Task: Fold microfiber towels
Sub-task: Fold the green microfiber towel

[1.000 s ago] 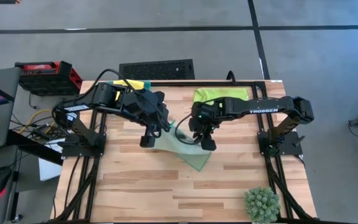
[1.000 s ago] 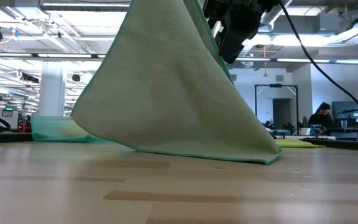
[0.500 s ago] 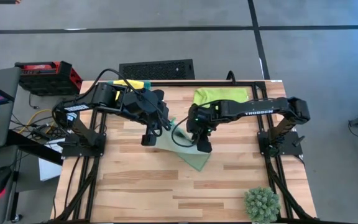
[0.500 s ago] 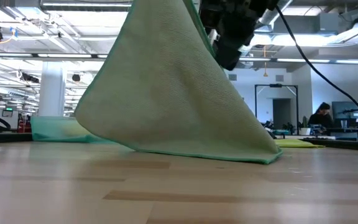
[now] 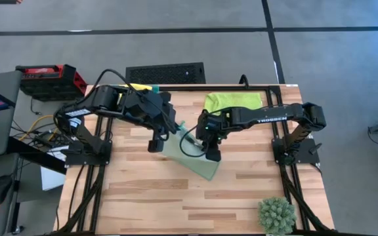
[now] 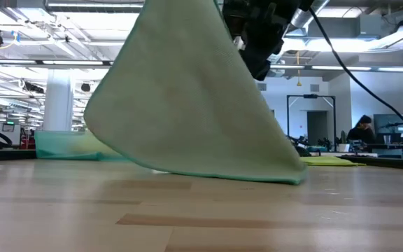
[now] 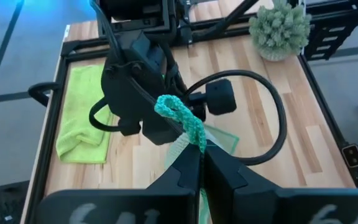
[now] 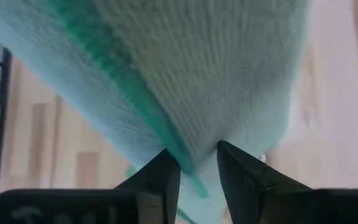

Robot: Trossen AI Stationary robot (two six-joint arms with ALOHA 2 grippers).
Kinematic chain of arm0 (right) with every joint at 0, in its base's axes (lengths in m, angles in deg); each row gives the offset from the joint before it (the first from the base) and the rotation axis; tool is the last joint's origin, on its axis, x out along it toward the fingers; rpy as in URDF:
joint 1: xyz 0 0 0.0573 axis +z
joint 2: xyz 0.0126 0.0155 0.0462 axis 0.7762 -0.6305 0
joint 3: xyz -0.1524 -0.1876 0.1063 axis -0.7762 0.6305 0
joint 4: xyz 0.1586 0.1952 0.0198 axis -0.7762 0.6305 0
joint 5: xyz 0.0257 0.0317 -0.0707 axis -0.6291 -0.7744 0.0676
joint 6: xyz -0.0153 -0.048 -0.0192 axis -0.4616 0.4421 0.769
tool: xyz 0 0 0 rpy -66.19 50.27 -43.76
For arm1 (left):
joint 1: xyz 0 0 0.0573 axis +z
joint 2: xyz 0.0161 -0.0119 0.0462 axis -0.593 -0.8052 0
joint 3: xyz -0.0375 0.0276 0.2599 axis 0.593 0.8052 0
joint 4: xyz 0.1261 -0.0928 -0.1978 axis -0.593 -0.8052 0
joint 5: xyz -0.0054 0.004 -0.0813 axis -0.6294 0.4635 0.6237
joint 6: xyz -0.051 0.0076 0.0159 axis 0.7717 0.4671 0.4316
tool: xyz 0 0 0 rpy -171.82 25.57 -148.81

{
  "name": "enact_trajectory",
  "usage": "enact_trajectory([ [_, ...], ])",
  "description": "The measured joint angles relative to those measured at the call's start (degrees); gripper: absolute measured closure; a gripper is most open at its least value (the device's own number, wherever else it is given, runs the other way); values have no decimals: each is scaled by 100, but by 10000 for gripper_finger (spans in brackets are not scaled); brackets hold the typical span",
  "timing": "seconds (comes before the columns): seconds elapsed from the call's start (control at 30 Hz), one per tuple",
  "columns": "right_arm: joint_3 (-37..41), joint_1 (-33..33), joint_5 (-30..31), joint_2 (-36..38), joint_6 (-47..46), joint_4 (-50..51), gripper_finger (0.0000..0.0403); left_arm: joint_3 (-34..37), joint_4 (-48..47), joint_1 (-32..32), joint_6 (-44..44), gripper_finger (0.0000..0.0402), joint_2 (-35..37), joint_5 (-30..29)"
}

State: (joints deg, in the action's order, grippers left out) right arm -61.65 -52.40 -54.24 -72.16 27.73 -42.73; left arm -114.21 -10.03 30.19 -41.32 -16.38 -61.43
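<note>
A sage green towel (image 5: 194, 159) hangs between my two grippers over the middle of the table. Its lower edge (image 6: 208, 172) rests on the wood. My left gripper (image 5: 155, 145) is shut on its left upper end. My right gripper (image 5: 211, 155) is part open at its right upper end. A lime green towel (image 5: 232, 100) lies folded at the far right. A yellow towel (image 5: 142, 88) lies at the far edge, mostly hidden under my left arm. I see no light blue towel. My left gripper pinches the towel's stitched green edge (image 7: 180, 117) between its two fingers, with a short loop of hem standing out past the fingertips (image 7: 189, 163). The cloth hangs below the fingers. My right gripper holds its two fingers apart at a bunched fold of the towel (image 8: 199, 149), coming from above. The cloth hangs down from my left gripper, spreading wide, with its lower edge on the table.
A small spiky green plant (image 5: 275, 215) stands at the near right corner. A teal-green thing (image 6: 54, 145) lies flat at the far left. A black cable (image 7: 272, 118) loops off my right arm. Bare wood lies along the near edge (image 5: 176, 203).
My right gripper has barely moved, still part open at the towel. The towel's lower right corner has slid left along the table, and the hanging cloth stands narrower.
</note>
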Motion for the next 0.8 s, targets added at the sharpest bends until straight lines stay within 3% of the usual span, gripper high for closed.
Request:
enact_trajectory([
  [0.2, -2, -5, 577, -3, -291, -16, 276, -302, -269, 0, 48, 401, 3, -50],
  [0.8, -2, 74, 562, -3, -240, -586, 276, -475, -449, 1, 42, 401, 1, -179],
])
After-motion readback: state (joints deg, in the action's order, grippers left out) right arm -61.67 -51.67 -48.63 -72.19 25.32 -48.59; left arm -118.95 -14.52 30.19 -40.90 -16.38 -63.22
